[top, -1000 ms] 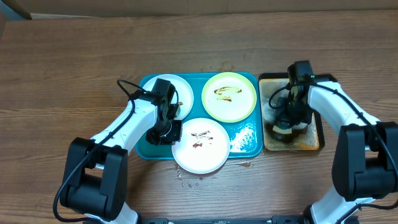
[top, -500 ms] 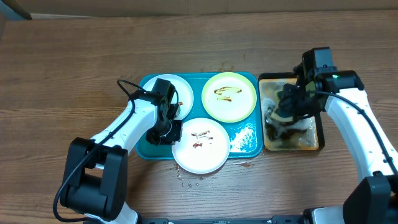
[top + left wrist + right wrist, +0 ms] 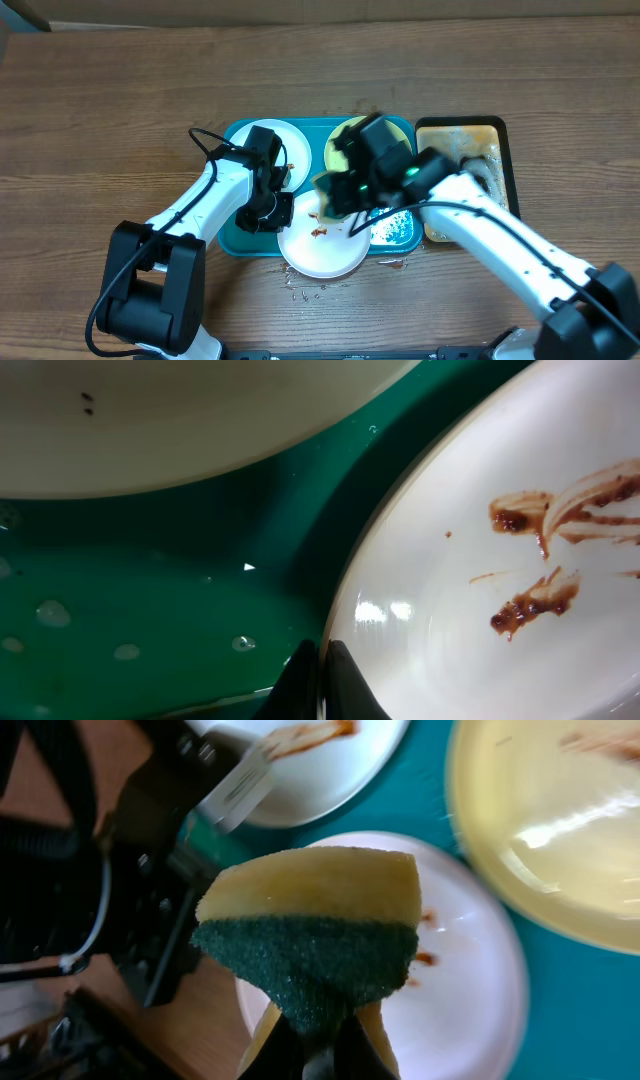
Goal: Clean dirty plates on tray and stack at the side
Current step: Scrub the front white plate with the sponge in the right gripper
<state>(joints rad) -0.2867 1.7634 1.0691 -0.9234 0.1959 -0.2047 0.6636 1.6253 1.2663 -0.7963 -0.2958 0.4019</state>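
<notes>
Three plates lie on the teal tray (image 3: pixel 232 238): a white one at the back left (image 3: pixel 292 150), a pale yellow-green one (image 3: pixel 342 143) half hidden under my right arm, and a sauce-smeared white one at the front (image 3: pixel 320 248). My left gripper (image 3: pixel 276 212) is shut on the left rim of the front white plate (image 3: pixel 480 540), its tips (image 3: pixel 322 682) pinching the edge. My right gripper (image 3: pixel 320 1045) is shut on a yellow and green sponge (image 3: pixel 310 920), which hangs above the front white plate (image 3: pixel 470 1010). From overhead the sponge (image 3: pixel 328 188) sits over that plate's far edge.
A black-rimmed, brown-stained tray (image 3: pixel 495 135) stands to the right of the teal tray. Foam (image 3: pixel 395 228) lies in the teal tray's front right corner. Water drops (image 3: pixel 305 293) spot the table in front. My left arm (image 3: pixel 140 900) is close to the sponge.
My right arm has swung left from the black-rimmed tray, carrying the sponge to above the front white plate. The left arm has not moved.
</notes>
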